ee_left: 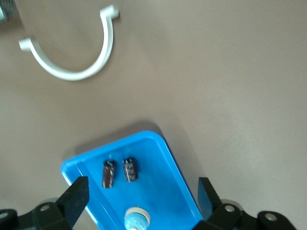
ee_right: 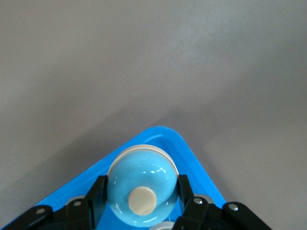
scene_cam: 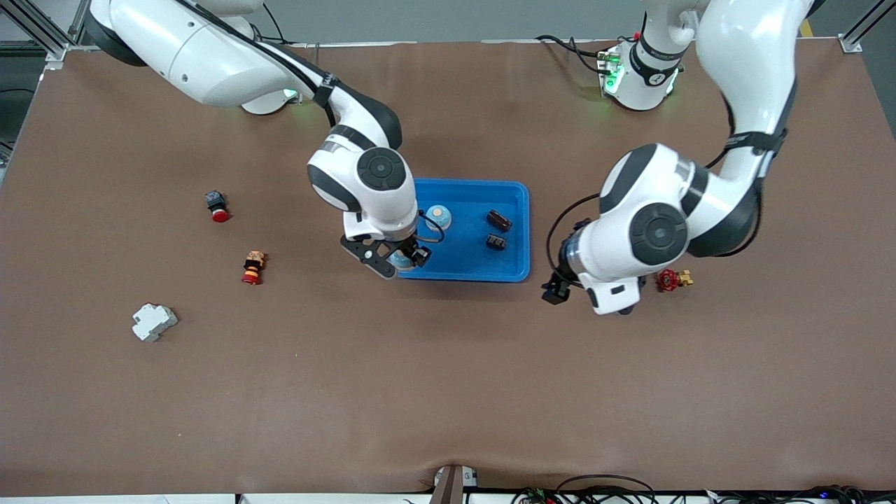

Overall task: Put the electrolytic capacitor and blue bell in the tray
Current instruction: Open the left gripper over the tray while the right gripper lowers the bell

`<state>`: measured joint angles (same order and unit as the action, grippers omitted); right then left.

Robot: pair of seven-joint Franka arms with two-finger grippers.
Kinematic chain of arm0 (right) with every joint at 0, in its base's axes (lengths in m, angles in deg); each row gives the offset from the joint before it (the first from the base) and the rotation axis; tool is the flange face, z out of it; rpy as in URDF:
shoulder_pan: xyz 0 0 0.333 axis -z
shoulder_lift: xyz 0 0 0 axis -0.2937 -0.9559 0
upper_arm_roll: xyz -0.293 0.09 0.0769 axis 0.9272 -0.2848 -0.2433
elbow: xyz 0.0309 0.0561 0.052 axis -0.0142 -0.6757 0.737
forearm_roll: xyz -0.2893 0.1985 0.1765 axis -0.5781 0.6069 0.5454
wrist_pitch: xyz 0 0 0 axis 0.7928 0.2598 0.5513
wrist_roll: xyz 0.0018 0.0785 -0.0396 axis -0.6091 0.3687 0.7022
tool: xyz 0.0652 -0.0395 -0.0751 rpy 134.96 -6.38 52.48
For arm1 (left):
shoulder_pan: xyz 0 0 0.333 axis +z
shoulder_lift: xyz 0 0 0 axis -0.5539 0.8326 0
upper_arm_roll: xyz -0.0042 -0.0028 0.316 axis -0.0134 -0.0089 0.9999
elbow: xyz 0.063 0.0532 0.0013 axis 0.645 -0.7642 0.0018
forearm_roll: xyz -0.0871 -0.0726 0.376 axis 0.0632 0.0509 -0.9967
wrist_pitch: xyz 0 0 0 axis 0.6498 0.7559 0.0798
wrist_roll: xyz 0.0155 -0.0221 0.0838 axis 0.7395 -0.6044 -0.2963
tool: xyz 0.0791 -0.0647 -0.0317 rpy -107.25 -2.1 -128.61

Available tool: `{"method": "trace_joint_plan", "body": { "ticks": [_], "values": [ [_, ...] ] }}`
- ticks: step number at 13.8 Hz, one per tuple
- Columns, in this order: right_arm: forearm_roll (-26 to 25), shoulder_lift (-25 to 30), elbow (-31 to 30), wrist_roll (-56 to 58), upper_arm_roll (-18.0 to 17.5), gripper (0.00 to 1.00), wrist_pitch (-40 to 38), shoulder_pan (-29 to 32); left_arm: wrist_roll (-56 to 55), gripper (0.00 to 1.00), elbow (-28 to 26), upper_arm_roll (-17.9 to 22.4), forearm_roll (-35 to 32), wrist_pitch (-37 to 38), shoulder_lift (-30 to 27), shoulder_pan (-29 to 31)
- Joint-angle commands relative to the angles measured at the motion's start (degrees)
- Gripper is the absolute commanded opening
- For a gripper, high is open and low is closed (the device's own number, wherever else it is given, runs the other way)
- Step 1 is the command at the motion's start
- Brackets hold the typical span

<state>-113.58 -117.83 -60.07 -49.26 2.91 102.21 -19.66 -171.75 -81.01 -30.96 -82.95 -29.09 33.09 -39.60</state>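
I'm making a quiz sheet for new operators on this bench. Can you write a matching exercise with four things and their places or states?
Things:
1. right gripper
2. left gripper
3. two capacitors
4. white clip-shaped part

Places or states:
a. lying in the tray
b. open, over bare table beside the tray
c. on the table toward the right arm's end
d. shut on a blue bell over a tray corner

Pairs: 1-d, 2-b, 3-a, 4-c

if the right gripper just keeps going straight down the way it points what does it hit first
Probably the floor of the blue tray, near its corner. The right gripper is shut on a blue bell and points down over that corner, so the bell would touch first. How high it hangs is unclear.
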Motion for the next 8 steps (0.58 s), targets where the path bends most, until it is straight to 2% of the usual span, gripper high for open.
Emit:
{"method": "trace_joint_plan", "body": {
  "ticks": [1,5,8],
  "values": [
    [-1.5,1.4,-1.4,-5.1,0.8,0.00,0.9,-2.5,10.3,1.00,-0.9,0.3,-1.2,2.3,-3.8,3.4],
    [-4.4,1.1,-4.7,-9.7,1.8,0.00,7.8,-3.0,27.1,1.00,-0.9,0.3,-5.7,6.3,-8.4,7.4],
    [-7.1,0.4,-5.1,-12.6,3.1,0.00,8.8,-4.7,37.5,1.00,-0.9,-0.1,-7.1,7.1,-12.0,11.5]
  ]
}}
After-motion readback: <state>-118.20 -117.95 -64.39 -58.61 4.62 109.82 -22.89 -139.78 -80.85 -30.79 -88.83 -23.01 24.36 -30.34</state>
